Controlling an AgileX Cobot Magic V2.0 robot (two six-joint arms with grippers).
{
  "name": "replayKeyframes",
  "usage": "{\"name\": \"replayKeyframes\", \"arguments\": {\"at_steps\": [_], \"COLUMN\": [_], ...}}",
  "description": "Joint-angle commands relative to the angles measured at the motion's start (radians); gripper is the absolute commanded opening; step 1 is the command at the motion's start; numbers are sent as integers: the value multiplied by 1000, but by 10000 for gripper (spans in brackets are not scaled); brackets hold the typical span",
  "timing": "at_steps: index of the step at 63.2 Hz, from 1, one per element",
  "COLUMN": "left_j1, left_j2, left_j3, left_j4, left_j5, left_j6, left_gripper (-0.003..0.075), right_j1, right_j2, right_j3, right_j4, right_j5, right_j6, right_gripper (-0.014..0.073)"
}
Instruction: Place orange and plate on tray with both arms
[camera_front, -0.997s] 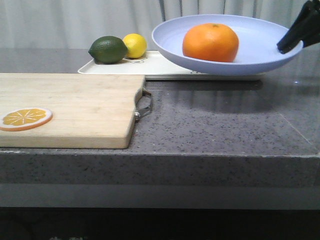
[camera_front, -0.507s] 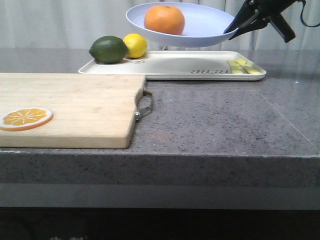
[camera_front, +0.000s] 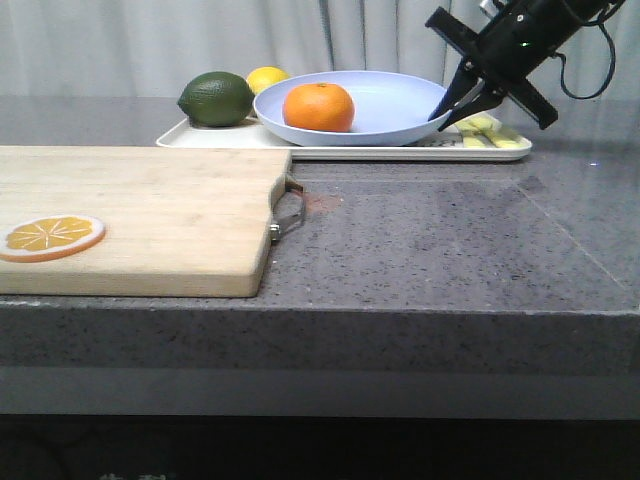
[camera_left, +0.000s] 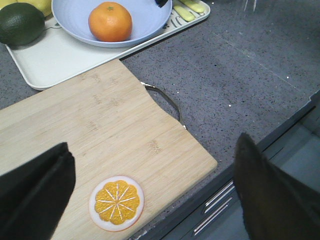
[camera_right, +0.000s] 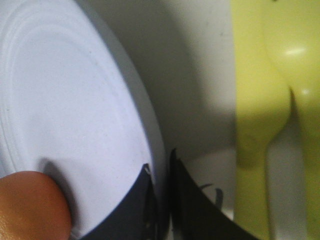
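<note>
The pale lavender-blue plate (camera_front: 390, 108) rests on the white tray (camera_front: 215, 137) at the back of the table, with the orange (camera_front: 318, 107) lying in it. My right gripper (camera_front: 452, 110) is shut on the plate's right rim; in the right wrist view its fingers (camera_right: 184, 205) pinch the rim of the plate (camera_right: 60, 115) beside the orange (camera_right: 30, 207). The left wrist view shows the plate (camera_left: 75, 17), the orange (camera_left: 110, 21) and the tray (camera_left: 55, 60) from above. My left gripper (camera_left: 150, 190) is open and empty above the near end of the cutting board.
A green lime (camera_front: 216, 99) and a yellow lemon (camera_front: 266, 77) sit on the tray's left end, yellow pieces (camera_front: 490, 133) on its right end. A wooden cutting board (camera_front: 140, 215) with a metal handle (camera_front: 290, 210) holds an orange slice (camera_front: 50, 237).
The right gripper has carried the plate with the orange to the left, back and a little down, onto the tray. The lemon is now partly hidden behind the plate.
</note>
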Motion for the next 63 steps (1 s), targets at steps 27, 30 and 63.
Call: {"name": "replayKeyframes", "arguments": {"at_steps": [27,30,63], "left_j1": [3,3,3], "left_j2": [-7,-7,-7], "left_j3": [-27,-27,-27], "left_j4": [-9,-9,12], "left_j5": [-77,-77,-77], "left_j6": [-8,-8,-8], "left_gripper": [621,621,621], "right_j1": [-1,-1,-1], "right_j2": [-113,-132,-510], "right_j3": [-61,-62,147], "right_j4": [-94,-131,-249], "right_j5": [-78,-78,43], "right_j6": [-23,-25,-326], "right_gripper": [418,418,412]}}
